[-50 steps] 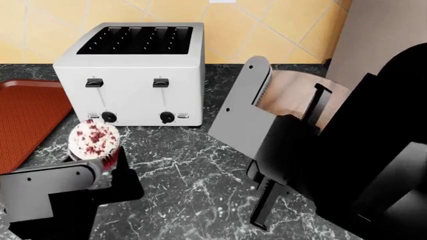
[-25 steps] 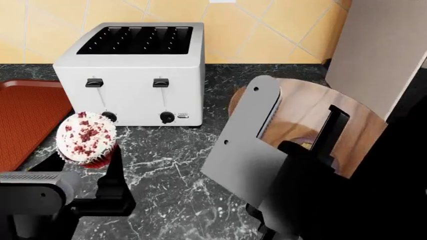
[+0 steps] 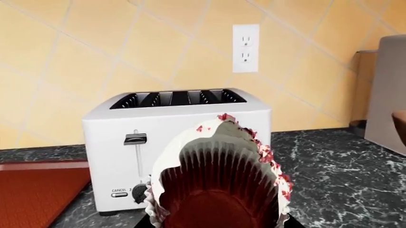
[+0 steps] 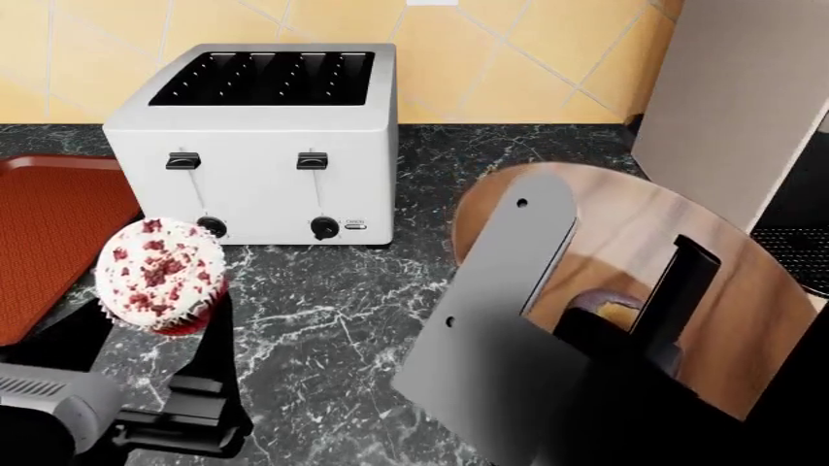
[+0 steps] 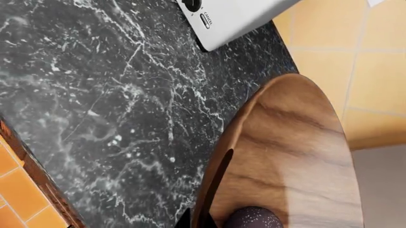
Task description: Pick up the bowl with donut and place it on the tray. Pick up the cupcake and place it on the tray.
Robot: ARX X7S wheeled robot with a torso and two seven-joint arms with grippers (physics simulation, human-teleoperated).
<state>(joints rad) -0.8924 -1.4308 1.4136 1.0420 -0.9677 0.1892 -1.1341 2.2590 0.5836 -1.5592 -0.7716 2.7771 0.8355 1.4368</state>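
Note:
My left gripper (image 4: pixel 146 335) is shut on the cupcake (image 4: pixel 155 275) and holds it above the counter in front of the toaster, just right of the tray (image 4: pixel 52 218). In the left wrist view the cupcake's red ribbed wrapper (image 3: pixel 219 183) fills the lower middle. My right gripper (image 4: pixel 603 254) is shut on the rim of the wooden bowl (image 4: pixel 622 218) and holds it tilted off the counter. The dark purple donut (image 4: pixel 599 307) lies inside, mostly hidden by the fingers. The right wrist view shows the bowl (image 5: pixel 295 142) and the donut (image 5: pixel 254 219) at the frame's edge.
A white four-slot toaster (image 4: pixel 259 136) stands at the back between the tray and the bowl. Black marble counter (image 4: pixel 349 320) lies below both arms; its front edge (image 5: pixel 38 183) shows in the right wrist view. A tiled wall with an outlet (image 3: pixel 246 48) and a grey panel (image 4: pixel 745 97) stand behind.
Both arms have risen. The cupcake has gone up and slightly left in the left gripper. The bowl has lifted off the counter and come nearer the camera, tilted.

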